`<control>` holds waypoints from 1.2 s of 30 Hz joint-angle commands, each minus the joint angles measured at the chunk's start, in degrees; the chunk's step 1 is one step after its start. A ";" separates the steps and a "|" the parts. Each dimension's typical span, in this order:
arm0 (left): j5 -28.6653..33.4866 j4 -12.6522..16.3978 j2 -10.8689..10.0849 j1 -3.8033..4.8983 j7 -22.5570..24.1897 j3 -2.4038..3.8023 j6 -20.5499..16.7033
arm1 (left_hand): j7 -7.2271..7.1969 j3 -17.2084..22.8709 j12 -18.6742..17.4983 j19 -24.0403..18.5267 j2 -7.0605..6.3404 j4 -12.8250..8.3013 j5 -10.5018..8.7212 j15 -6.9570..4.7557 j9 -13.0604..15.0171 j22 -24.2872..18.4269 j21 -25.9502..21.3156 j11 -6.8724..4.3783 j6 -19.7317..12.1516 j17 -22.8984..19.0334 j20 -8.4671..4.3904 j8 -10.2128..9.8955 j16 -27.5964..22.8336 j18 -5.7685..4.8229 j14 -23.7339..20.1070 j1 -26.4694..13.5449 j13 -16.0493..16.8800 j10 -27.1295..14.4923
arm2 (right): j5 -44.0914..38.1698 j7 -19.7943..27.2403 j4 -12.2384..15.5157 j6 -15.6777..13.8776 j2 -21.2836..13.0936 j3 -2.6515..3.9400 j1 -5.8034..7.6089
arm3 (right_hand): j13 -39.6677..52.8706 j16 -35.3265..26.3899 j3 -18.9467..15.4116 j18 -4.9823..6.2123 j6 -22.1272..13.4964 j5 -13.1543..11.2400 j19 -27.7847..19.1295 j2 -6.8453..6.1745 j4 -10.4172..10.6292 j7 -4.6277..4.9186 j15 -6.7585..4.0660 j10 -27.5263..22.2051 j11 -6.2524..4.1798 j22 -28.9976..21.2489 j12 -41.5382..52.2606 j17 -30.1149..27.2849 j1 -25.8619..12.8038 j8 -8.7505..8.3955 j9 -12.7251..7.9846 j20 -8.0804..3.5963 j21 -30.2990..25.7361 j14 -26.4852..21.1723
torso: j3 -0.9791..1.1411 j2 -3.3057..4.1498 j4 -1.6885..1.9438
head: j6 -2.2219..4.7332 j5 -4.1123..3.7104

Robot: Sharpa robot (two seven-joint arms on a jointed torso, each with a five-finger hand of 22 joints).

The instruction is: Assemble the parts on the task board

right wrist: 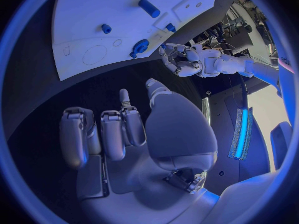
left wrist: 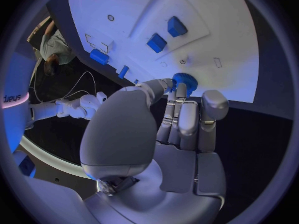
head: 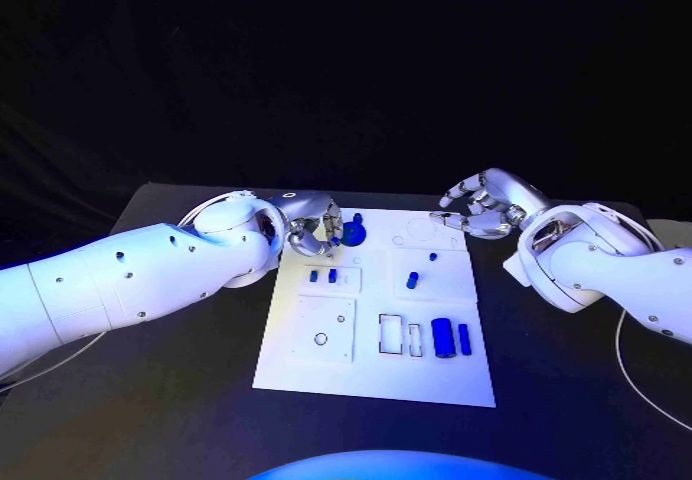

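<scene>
- surface [head: 173, 400], black, carries everything; the white task board [head: 375, 372] lies in its middle, long side running away from the robot.
- left arm [head: 101, 285], white, comes in low across the surface to the board's far left corner.
- right arm [head: 613, 265], white, reaches in on the other side, beside the board's far right corner.
- left hand [head: 306, 225] hovers at the board's far left edge, fingers part open just beside and above a round blue gear-like part [head: 353, 236]; the toothed blue disc [left wrist: 185, 80] still sits on the board, and the hand does not hold it.
- right hand [head: 483, 205] hovers just off the board's far right corner, fingers curled loosely inward and apart from each other, nothing between them; the right wrist view shows its fingers [right wrist: 112, 134] bent over bare dark surface, clear of the board [right wrist: 81, 15].
- blue cylinder [head: 444, 338], the largest loose part, lies near the board's near right end, with a slimmer blue piece [head: 466, 336] just beside it.
- two small blue blocks [head: 323, 275] stand side by side on the left half of the board, near the left hand.
- small blue peg [head: 413, 279] stands upright around the middle of the board, and a tinier blue piece [head: 430, 256] sits a little farther off.
</scene>
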 commanded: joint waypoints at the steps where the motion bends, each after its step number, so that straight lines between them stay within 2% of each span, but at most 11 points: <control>1: 1.69 -0.01 -0.45 0.04 -0.46 0.06 2.01 | 0.04 0.00 -0.33 -0.02 0.06 -0.21 -0.15 0.00 -0.09 -0.02 0.15 -0.05 0.43 -0.06 0.54 -0.28 0.19 -1.03 0.26 -0.48 -0.07 0.55 | -0.38 0.27 0.03 0.21 -0.01 0.00 -0.05 | 5.79 -0.24 -0.01 0.68 -0.06 0.35 1.65 0.18 -0.01 -0.27 -0.32 -0.30 -0.25 10.24 -0.29 2.83 -0.49 0.27 0.05 -0.37 -0.25 3.31 | 0.02 0.04 0.03 | -0.14 0.13; 8: 2.00 -1.01 -0.83 0.00 -0.69 -0.09 3.40 | 0.02 -0.01 -0.42 -0.05 0.04 -0.19 -0.15 0.00 -0.09 -0.06 0.12 -0.06 0.46 -0.08 0.55 -0.33 0.19 -1.02 0.25 -0.55 -0.10 0.62 | -0.38 0.30 0.05 0.22 0.03 0.00 -0.08 | 5.79 -0.24 -0.01 0.68 -0.06 0.35 1.65 0.18 -0.01 -0.27 -0.32 -0.30 -0.25 10.24 -0.29 2.83 -0.49 0.27 0.05 -0.37 -0.25 3.31 | -0.02 0.05 -0.05 | -0.19 0.37; 11: 2.09 -1.46 -0.62 -0.05 -0.65 -0.27 3.76 | 0.01 -0.02 -0.51 -0.04 0.04 -0.17 -0.16 0.00 -0.09 0.00 0.16 -0.08 0.53 -0.09 0.56 -0.37 0.20 -1.03 0.26 -0.62 -0.13 0.73 | -0.38 0.33 0.05 0.23 0.06 0.00 -0.10 | 5.79 -0.24 -0.01 0.68 -0.06 0.35 1.65 0.18 -0.01 -0.27 -0.32 -0.30 -0.25 10.24 -0.29 2.83 -0.49 0.27 0.05 -0.37 -0.25 3.31 | 0.01 0.08 -0.19 | -0.17 0.53; 20: 2.20 -2.56 0.39 -0.36 -0.57 -0.74 4.44 | 0.00 -0.04 -0.59 -0.10 0.03 -0.15 -0.17 0.00 -0.09 -0.10 0.10 -0.09 0.57 -0.16 0.56 -0.42 0.19 -1.00 0.23 -0.68 -0.15 0.81 | -0.38 0.32 0.06 0.23 0.07 0.00 -0.13 | 5.78 -0.27 -0.01 0.68 0.00 0.34 1.67 0.20 -0.03 -0.30 -0.35 -0.30 -0.29 10.26 -0.31 2.86 -0.60 0.43 0.11 -0.38 -0.27 3.32 | 0.01 0.09 -0.15 | -0.35 0.46; 36: 2.43 -2.70 0.64 -0.72 -0.73 -0.84 5.41 | 0.00 -0.06 -0.68 -0.14 0.03 -0.13 -0.18 0.00 -0.09 -0.13 0.08 -0.08 0.60 -0.29 0.56 -0.47 0.15 -0.99 0.19 -0.75 -0.18 0.87 | -0.38 0.30 0.04 0.24 0.08 0.00 -0.14 | 5.78 -0.27 -0.01 0.68 0.00 0.34 1.67 0.20 -0.03 -0.30 -0.35 -0.30 -0.29 10.26 -0.31 2.86 -0.60 0.43 0.11 -0.38 -0.27 3.32 | 0.02 0.06 -0.14 | -0.51 0.34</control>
